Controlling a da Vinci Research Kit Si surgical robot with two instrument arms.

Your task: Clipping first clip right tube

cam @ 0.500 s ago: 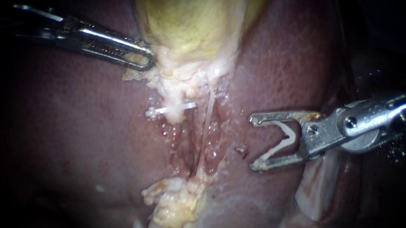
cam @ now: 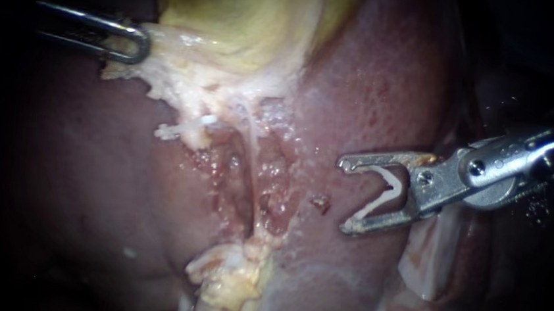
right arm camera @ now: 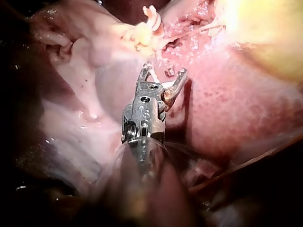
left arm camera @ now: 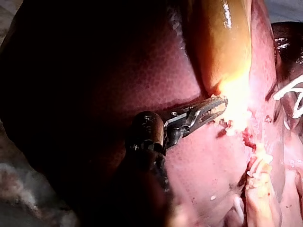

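Status: the clip is not yet applied. The right tube (cam: 251, 150), a thin pale strand running down from the gallbladder (cam: 248, 15), is bare.

The right instrument (cam: 346, 195) hovers over the liver (cam: 375, 84), well apart from that tube. Its hand is spread, jaws wide, with an open white clip (cam: 386, 192) seated between them.

The left instrument (cam: 134, 45) has its hand pinching the pale tissue (cam: 164, 74) at the gallbladder's lower edge.

Remaining, as I judge it: advance, straddle the tube, close.

Count:
- Instruments: two.
- Clips: two, one loaded and a second clip (cam: 183, 127) set on tissue beside the right tube.
- Tubes: one clearly traceable.
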